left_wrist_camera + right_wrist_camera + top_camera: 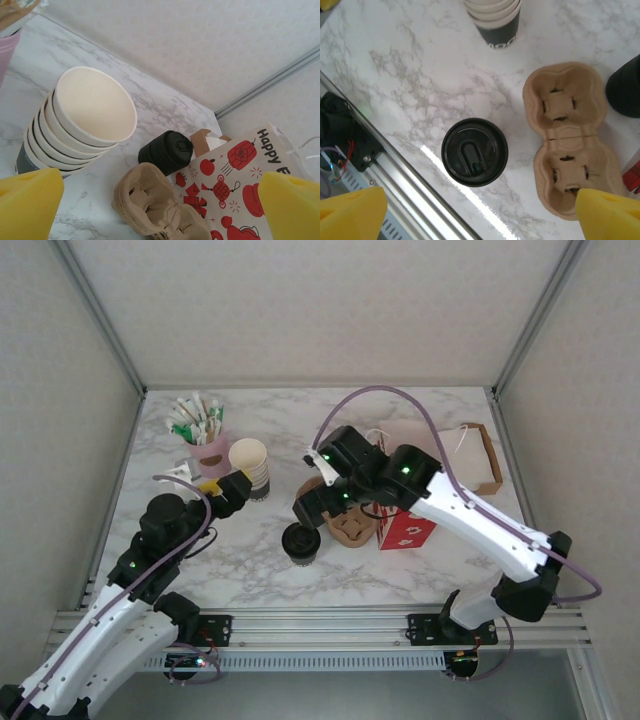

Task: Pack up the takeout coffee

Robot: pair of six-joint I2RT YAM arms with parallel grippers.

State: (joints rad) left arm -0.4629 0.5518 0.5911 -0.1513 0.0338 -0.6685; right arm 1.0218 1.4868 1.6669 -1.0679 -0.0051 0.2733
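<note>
The takeout coffee (pixel 300 543) is standing upright on the marble table (pixel 250 570), near the front rail. Its black lid (pixel 474 158) is facing up, so its long axis is running vertically.

The right gripper (pixel 308 508) is hanging just above and behind the cup, with its jaws spread wide and holding nothing. In the top view the cup is lying very close to this gripper, at about 6 o'clock from it. In the right wrist view the lid is sitting almost centred between the two yellow fingertips (pixel 350 214), a little ahead of them toward 12 o'clock.

The left gripper (pixel 232 490) is also gaping and empty, just beside the stack of lidless cups (pixel 250 468). From there the coffee is lying toward 4 o'clock and clearly farther away.

So I am judging that the right arm is the nearer one. It is needing only to come straight down, with one finger on each side of the cup body. The pulp carrier (pixel 350 528) is lying just beside the coffee, at about 2 o'clock in the top view.
</note>
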